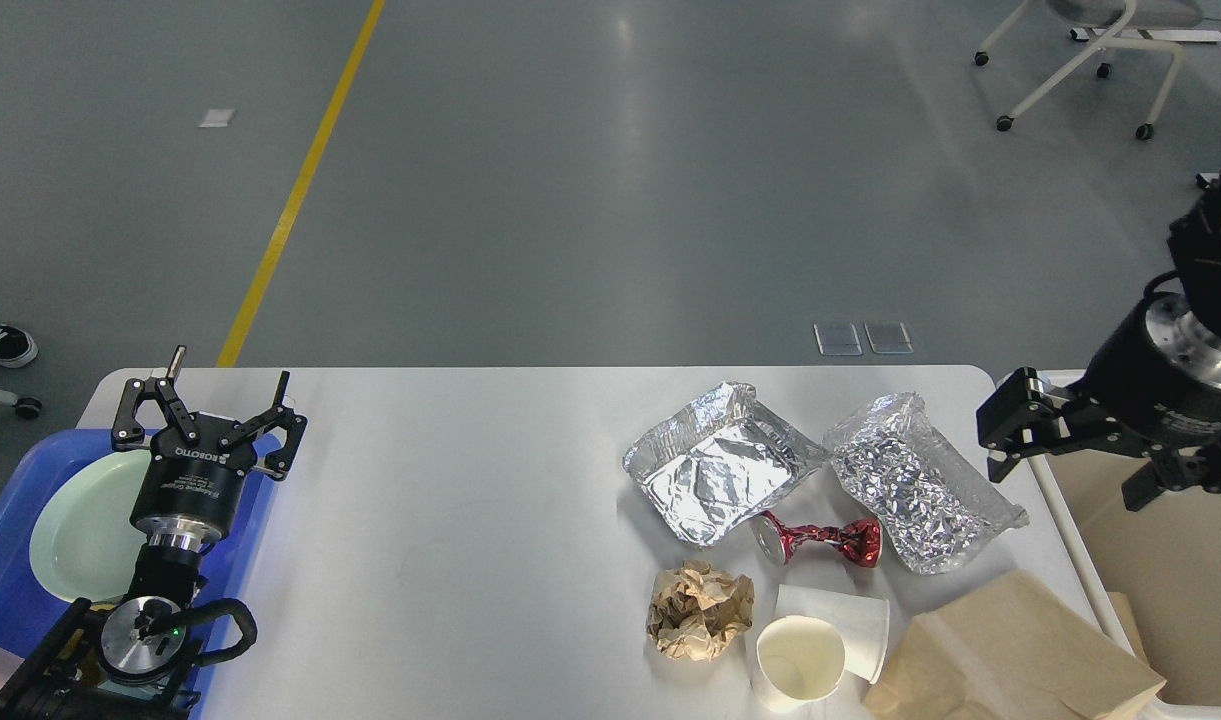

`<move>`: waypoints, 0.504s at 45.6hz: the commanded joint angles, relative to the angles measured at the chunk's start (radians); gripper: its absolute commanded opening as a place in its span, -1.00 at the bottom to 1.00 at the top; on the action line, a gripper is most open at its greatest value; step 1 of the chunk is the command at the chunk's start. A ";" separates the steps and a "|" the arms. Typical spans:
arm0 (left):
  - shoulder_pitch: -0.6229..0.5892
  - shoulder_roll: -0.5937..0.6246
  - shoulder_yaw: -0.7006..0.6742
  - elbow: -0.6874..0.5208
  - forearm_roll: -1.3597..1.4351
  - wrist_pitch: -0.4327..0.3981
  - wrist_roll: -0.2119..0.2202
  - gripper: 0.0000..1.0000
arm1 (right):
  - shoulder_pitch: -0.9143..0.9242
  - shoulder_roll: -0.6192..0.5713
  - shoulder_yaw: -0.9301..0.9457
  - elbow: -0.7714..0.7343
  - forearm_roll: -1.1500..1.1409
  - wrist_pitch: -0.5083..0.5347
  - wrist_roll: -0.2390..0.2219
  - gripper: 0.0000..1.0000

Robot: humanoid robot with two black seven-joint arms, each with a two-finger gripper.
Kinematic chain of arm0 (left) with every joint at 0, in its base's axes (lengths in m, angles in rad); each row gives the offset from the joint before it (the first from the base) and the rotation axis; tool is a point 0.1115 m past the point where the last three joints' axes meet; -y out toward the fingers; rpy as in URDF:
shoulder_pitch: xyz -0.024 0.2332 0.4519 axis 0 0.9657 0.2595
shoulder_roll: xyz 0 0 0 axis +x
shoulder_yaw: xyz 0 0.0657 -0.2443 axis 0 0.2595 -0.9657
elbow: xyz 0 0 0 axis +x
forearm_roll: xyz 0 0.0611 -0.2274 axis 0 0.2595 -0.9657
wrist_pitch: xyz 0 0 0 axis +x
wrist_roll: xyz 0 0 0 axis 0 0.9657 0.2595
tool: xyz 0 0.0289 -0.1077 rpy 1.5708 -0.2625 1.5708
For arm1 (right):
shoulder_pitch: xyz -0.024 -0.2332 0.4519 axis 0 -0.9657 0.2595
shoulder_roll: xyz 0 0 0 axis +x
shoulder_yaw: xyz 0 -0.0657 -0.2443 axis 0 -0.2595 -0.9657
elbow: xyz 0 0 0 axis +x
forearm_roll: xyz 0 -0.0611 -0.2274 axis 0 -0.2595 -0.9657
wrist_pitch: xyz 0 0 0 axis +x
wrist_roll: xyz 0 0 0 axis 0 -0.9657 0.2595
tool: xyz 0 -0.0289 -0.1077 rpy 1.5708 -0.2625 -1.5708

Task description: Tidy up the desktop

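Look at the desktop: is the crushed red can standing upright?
No, the can lies on its side on the desktop.

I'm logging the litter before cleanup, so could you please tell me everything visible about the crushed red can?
The crushed red can lies on its side on the desktop, pinched thin at the waist with both ends flared. It looks like glossy red metal; its silvery end faces left. It sits between the foil tray and the paper cups, its right end against the crinkled foil bag. Neither gripper touches it.
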 commanded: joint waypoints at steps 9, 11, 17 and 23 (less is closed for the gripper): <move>0.000 0.000 0.000 0.001 0.000 0.000 0.000 0.93 | -0.225 -0.296 -0.009 -0.004 0.002 -0.062 0.002 0.98; 0.000 0.000 0.000 0.001 0.000 0.000 0.000 0.93 | -0.251 -0.310 -0.008 -0.002 0.007 -0.115 0.003 0.98; 0.000 0.000 0.000 -0.001 0.000 0.000 0.000 0.93 | -0.399 -0.339 0.009 -0.002 0.054 -0.315 0.009 0.99; 0.000 0.000 0.000 -0.001 0.000 0.000 0.000 0.93 | -0.538 -0.339 0.103 -0.004 0.099 -0.425 0.045 0.99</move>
